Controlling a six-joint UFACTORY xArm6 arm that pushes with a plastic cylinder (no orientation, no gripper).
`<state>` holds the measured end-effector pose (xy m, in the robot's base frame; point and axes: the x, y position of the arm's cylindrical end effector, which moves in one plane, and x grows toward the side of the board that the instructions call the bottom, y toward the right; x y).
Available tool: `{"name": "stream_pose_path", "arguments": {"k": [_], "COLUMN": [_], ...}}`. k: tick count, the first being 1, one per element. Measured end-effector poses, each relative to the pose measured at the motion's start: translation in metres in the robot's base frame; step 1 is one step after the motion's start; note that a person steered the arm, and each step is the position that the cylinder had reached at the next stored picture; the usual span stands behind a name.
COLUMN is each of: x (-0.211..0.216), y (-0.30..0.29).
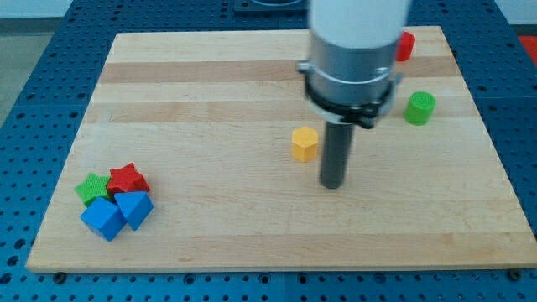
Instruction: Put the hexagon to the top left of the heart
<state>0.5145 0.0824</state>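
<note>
- My tip [333, 184] sits just right of the frame's centre, resting on the wooden board [210, 75]. It is a plain rod end: nothing to open or close, and it holds nothing.
- The yellow hexagon [305, 143] lies just up and to the left of my tip, near but apart; a sliver of board shows between them.
- No heart can be made out for certain. The red block [405, 46] at the upper right, half hidden behind the arm's housing, looks like a cylinder, not the heart.
- The green block [419, 108], roughly cylindrical, stands right of the arm.
- Far off at the lower left sits a cluster: a green star [91, 187], a red star [127, 178] and two blue blocks [102, 218] [134, 207], touching one another.
- If the heart is hidden behind the arm, I judge the hexagon must travel up and right, so my tip wants to come round to its lower left first.
</note>
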Motion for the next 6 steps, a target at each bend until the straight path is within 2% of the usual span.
{"name": "stream_pose_path", "arguments": {"k": [2, 3, 5, 6], "x": [0.0, 0.0, -0.009, -0.052], "y": [0.003, -0.048, -0.051, -0.047]}}
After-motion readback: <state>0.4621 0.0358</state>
